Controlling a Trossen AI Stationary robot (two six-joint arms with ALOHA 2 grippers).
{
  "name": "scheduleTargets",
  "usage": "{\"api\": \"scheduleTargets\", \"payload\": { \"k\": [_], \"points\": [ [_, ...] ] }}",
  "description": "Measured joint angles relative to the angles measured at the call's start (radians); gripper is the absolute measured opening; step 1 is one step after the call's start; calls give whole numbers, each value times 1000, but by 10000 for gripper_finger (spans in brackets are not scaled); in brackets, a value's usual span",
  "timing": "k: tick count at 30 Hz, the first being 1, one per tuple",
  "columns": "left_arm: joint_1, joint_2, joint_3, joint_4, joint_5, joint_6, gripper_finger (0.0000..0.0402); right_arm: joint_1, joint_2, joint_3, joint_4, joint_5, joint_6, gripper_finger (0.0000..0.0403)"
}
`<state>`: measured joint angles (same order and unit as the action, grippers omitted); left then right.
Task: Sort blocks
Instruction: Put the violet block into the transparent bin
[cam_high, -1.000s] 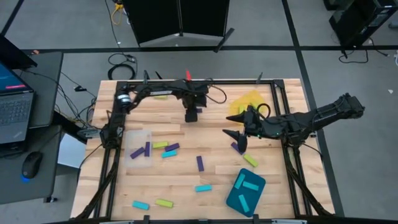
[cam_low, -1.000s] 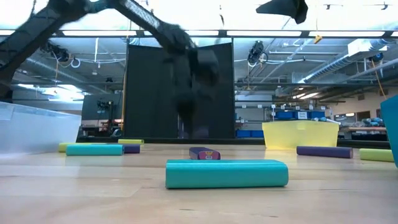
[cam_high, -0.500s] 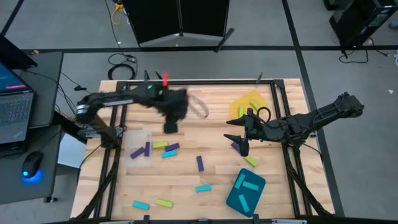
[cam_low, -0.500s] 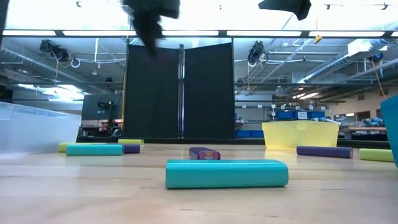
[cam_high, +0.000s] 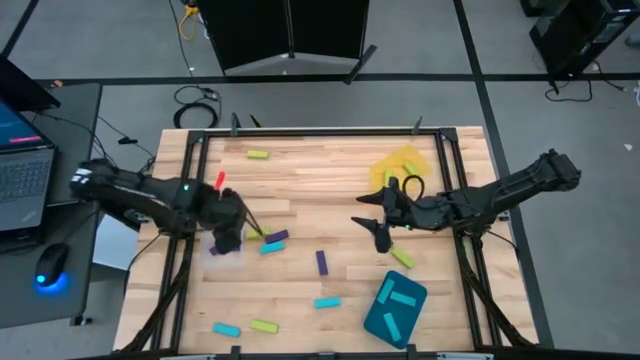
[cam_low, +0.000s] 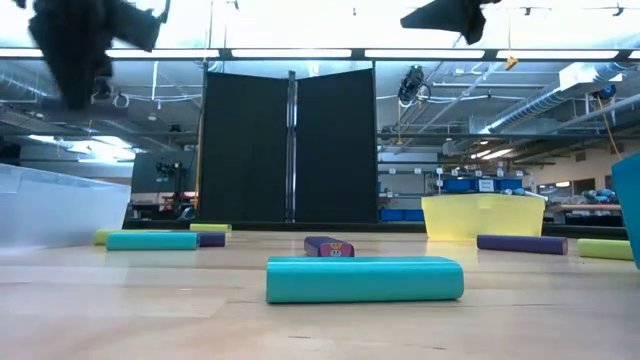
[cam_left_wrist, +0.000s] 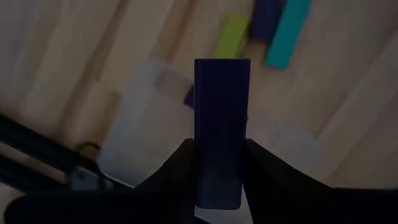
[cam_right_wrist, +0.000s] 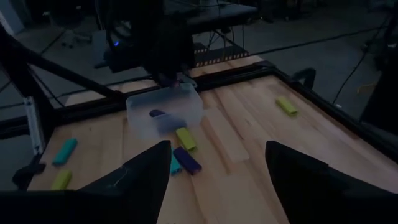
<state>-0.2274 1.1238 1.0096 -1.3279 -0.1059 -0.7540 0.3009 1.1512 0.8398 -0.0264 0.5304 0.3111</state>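
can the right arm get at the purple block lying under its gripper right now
Probably yes. The right gripper hangs open well above the purple block, with only a yellow-green block nearby and nothing covering it.

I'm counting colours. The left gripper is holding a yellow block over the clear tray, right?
Not quite. The left gripper is holding a purple block, not a yellow one, over the clear tray. The left wrist view shows it.

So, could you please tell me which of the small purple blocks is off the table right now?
The purple oblong block clamped level in the left gripper over the clear plastic tray; the others lie flat.
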Motion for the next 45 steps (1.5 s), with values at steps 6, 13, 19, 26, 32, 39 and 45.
{"api": "scheduleTargets", "payload": {
  "k": [6,13,19,26,32,39,45],
  "points": [
    [-24,-20,-198,85,82,-120,100,-22,110,0,64,-35,53,262],
    [-24,-18,-317,162,120,-152,143,-53,217,15,47,-96,141,261],
    [-24,-19,-249,189,68,-100,258,-56,323,112,-27,-173,135,261],
    [-24,-20,-128,316,-80,-3,295,-57,521,289,-256,-188,318,261],
    [-49,-35,-75,479,-178,130,297,-20,696,441,-449,-135,522,261],
    [-104,-112,-74,575,-268,201,288,26,838,559,-482,-122,670,261],
    [-172,-219,-81,575,-372,199,277,41,952,657,-600,-117,762,261]
  ]
}}
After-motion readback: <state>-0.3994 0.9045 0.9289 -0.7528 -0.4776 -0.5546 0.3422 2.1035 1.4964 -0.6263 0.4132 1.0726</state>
